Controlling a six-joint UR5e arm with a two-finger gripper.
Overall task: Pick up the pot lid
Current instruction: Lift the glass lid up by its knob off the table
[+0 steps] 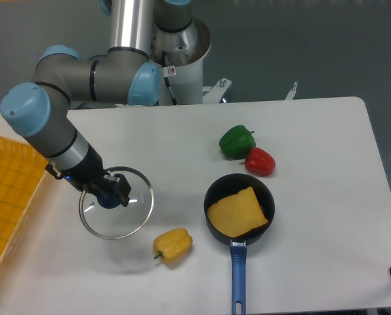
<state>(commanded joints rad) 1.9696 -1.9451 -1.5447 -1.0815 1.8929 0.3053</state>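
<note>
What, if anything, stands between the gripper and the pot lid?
Nothing visible does. The gripper is right at the dark blue knob of the tilted pot lid, with no other thing showing between them.

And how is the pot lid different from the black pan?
The lid is see-through with a shiny rim, but the pan is black. The lid is held tilted in the gripper, while the pan sits on the table with something yellow-orange inside. The lid has a little knob, the pan a long blue handle. Both are round.
</note>
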